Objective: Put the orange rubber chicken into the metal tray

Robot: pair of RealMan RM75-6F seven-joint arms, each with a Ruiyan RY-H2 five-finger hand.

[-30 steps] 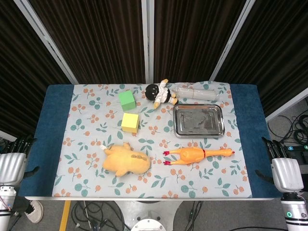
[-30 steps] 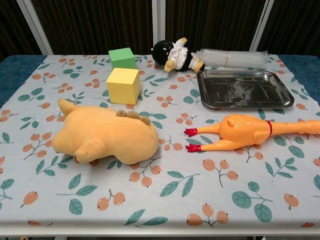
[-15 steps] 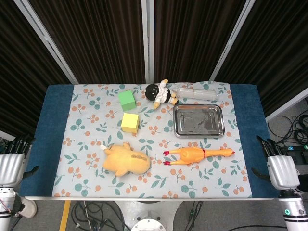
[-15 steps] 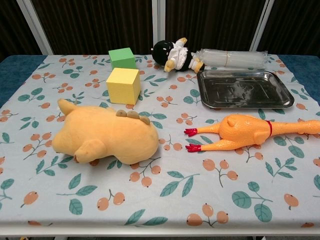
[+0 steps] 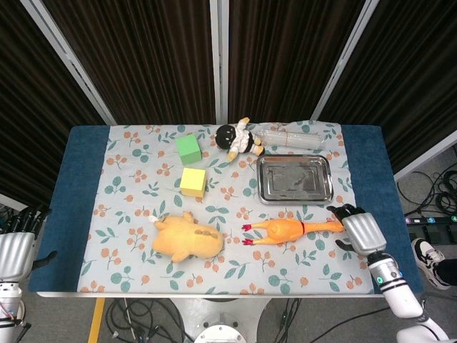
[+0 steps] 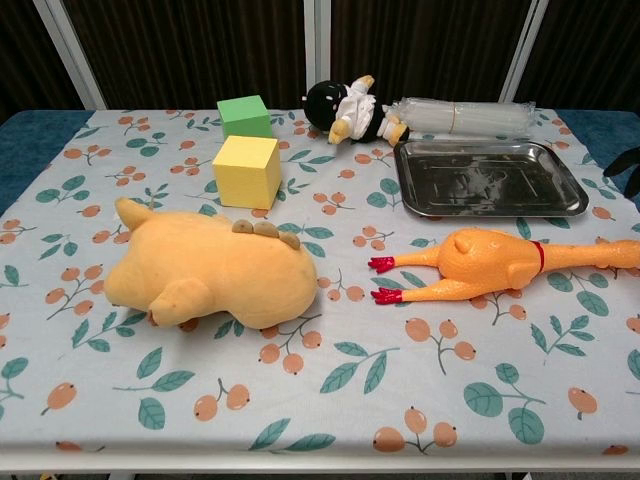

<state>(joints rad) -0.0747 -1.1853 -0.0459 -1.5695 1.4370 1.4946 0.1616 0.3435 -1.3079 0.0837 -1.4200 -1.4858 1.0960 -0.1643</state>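
A: Where are we standing with the orange rubber chicken (image 5: 289, 230)?

B: We are seeing it lying flat on the floral tablecloth (image 5: 136, 193), just in front of the metal tray (image 5: 294, 179) and apart from it, red feet pointing toward the plush pig (image 5: 187, 239). The tray is sitting bare, so we are judging the job as not yet begun in any real sense: no grasp, no lift, no placing.

A: And our hands?

B: We are finding the right hand (image 5: 363, 230) just beside the chicken's head end, at the right edge of the cloth, holding nothing. Its fingers are looking curled forward, but we cannot tell whether they are apart or together. The chest view is showing only a dark sliver at the right border, which tells us no more. The left hand (image 5: 14, 246) is hanging off the table's left corner, well apart from everything, fingers pointing level toward the back and holding nothing; whether they are spread or together we cannot tell.

A: So what is left?

B: In our judgement, everything: closing on the chicken, raising it, carrying it the short way back over the tray's rim and letting go.
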